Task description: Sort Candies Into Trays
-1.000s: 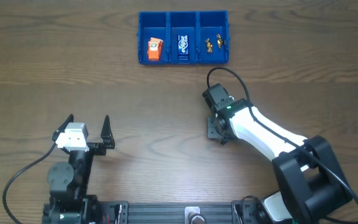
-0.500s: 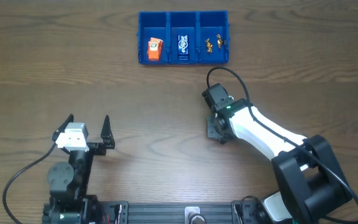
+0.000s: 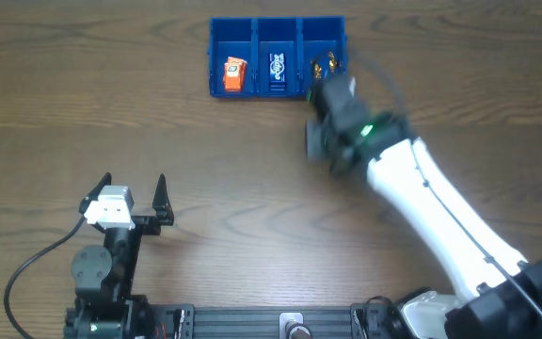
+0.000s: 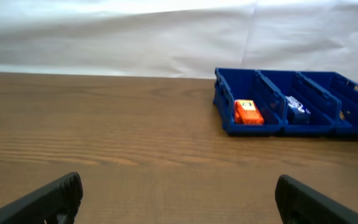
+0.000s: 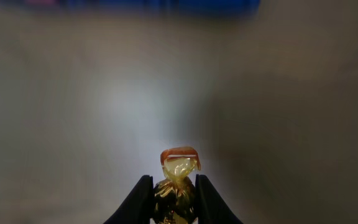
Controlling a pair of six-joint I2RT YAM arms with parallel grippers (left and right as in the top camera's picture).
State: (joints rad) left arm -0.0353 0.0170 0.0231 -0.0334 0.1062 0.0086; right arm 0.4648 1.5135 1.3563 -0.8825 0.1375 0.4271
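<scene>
Top view: tray corner behind arm

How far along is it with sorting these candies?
Done: an orange candy, a blue candy and gold candies sit in separate compartments of the blue tray. In hand: the right hand grips a gold-wrapped candy near the tray. Left: dropping it, probably with the other gold ones.
</scene>
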